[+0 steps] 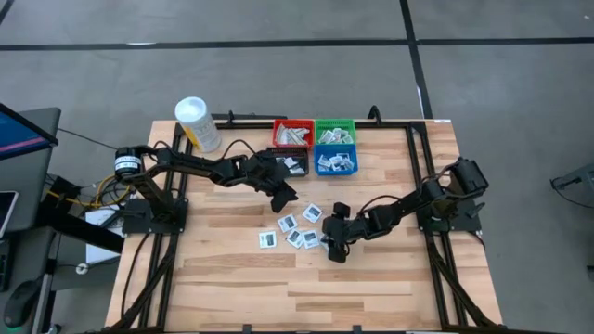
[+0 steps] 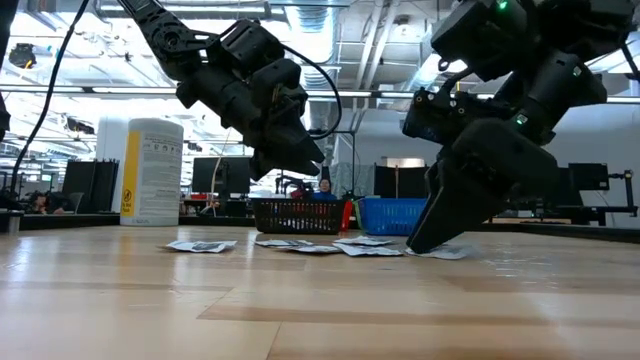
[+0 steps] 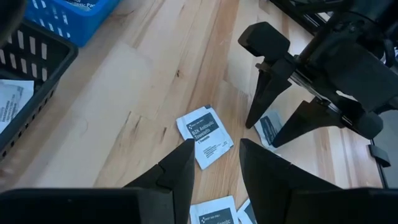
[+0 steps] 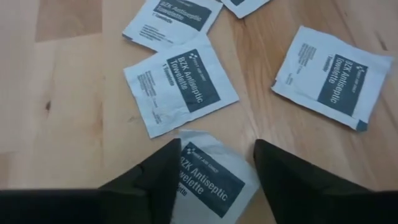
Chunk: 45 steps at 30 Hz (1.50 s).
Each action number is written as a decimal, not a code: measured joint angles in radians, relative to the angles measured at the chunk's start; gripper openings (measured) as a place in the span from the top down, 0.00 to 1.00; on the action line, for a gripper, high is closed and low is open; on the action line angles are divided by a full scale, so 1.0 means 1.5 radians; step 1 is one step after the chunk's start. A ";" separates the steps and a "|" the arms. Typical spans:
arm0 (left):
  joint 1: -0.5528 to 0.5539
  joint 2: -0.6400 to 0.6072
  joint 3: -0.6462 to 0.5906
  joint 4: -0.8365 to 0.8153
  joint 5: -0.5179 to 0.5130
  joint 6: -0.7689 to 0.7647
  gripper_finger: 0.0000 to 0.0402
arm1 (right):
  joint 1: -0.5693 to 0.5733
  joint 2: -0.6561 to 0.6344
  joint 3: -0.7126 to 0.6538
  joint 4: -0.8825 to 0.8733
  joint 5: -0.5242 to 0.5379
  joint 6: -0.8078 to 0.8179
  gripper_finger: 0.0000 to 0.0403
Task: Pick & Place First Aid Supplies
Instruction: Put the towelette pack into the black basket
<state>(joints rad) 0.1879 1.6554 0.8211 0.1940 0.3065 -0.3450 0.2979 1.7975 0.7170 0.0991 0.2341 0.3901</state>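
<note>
We see a loose cluster of square white antiseptic towelette packets [image 1: 299,229] with dark blue print lying flat at the middle of the pale wooden slat table [image 1: 232,278]. The right gripper [image 1: 336,250] is down at the cluster's four o'clock edge, fingers spread, with one packet [image 4: 211,177] lying flat on the wood between them, not pinched. The left gripper [image 1: 282,199] hangs above the cluster's eleven o'clock side, its fingers apart and empty.

At twelve o'clock stand small red [image 1: 291,123], green [image 1: 335,122], black [image 1: 295,173] and blue [image 1: 335,172] mesh bins, with packets inside. A white cylindrical tub with a yellow label [image 1: 197,123] stands at ten o'clock.

The low view shows the room: monitors [image 2: 215,174], ceiling lights, a seated person [image 2: 323,187] far behind. Both wrist views let us read "BZK Antiseptic Towelette".
</note>
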 joint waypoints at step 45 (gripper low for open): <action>0.011 -0.138 -0.037 0.093 0.008 -0.025 0.68 | -0.158 -0.159 0.154 -0.033 0.193 -0.144 1.00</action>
<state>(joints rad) 0.2039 1.4485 0.7654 0.3335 0.3187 -0.3823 0.0603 1.5592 0.9487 0.0499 0.5232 0.1740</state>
